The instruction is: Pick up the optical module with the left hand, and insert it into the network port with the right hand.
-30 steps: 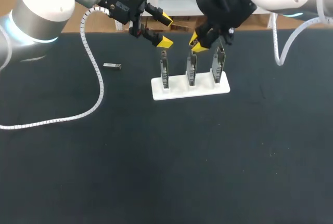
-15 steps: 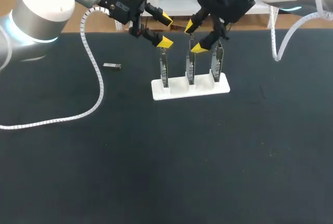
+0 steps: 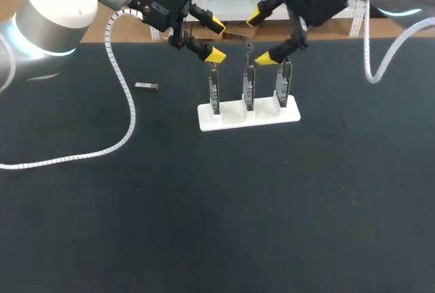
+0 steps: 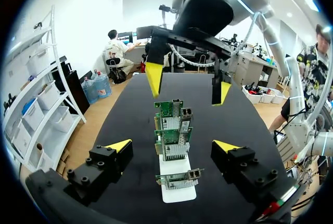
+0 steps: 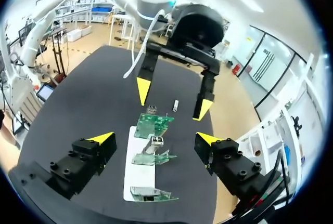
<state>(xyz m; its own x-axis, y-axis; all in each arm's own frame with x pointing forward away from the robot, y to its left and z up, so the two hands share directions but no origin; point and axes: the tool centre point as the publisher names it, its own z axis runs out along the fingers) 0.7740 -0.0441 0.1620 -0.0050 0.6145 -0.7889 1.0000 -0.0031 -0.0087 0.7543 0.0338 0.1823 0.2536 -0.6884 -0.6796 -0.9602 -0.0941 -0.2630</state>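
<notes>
Hovering over the far side of the black table [image 3: 204,204], my left gripper [image 3: 216,39] and right gripper [image 3: 261,37] both hang with fingers spread wide and nothing between them, one at each side of the row of cards. An optical module [image 3: 146,87], a small grey bar, lies flat on the cloth, well apart from my left gripper and off to the left of the white stand [image 3: 231,117]. By my reading another module has already been picked up and passed across: the right gripper has let go of it at the middle card's port and is drawing back. The stand holds three green network cards upright, one to a slot: the left card [image 3: 215,92], the middle card [image 3: 249,89] and the right card [image 3: 283,85], their metal network ports [image 4: 193,174] at the upper ends. A small grey piece [image 3: 249,47] stands proud of the middle card's top; whether that module is fully seated I cannot tell.
</notes>
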